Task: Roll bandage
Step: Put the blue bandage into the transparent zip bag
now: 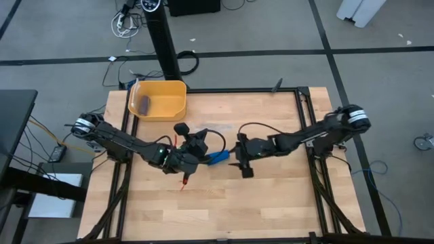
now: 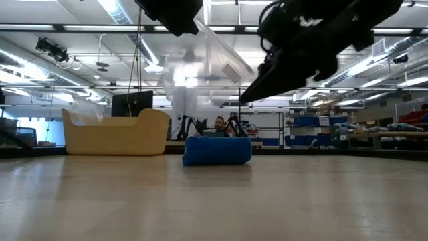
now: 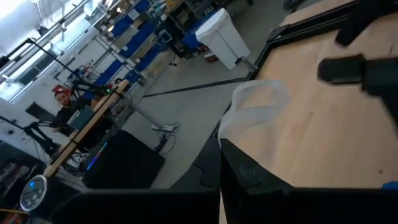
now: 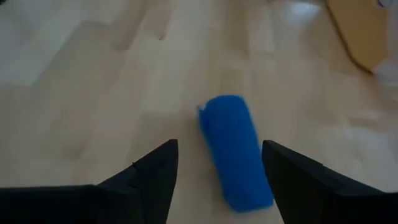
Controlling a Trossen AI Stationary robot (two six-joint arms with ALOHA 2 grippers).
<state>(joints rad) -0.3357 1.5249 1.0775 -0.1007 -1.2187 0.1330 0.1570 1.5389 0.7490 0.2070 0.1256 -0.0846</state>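
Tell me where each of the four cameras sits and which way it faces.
High view: overhead, looking straight down; both arms, bright blue rolled fabric bandage, yellow plastic tray.
Low view: table height, looking level across; the bandage and tray recur, arms overhead.
Left wrist view: on the left arm, facing the table edge and room; a clear crinkly plastic packet.
Right wrist view: on the right arm, looking down; open right end effector over the bandage.

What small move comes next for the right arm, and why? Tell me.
Probably lower the right tool to grip the bandage. Its fingers stand open above the bandage, which lies as a rolled blue cylinder on the table, gripped by nothing. The left tool, shut, holds a clear plastic packet.
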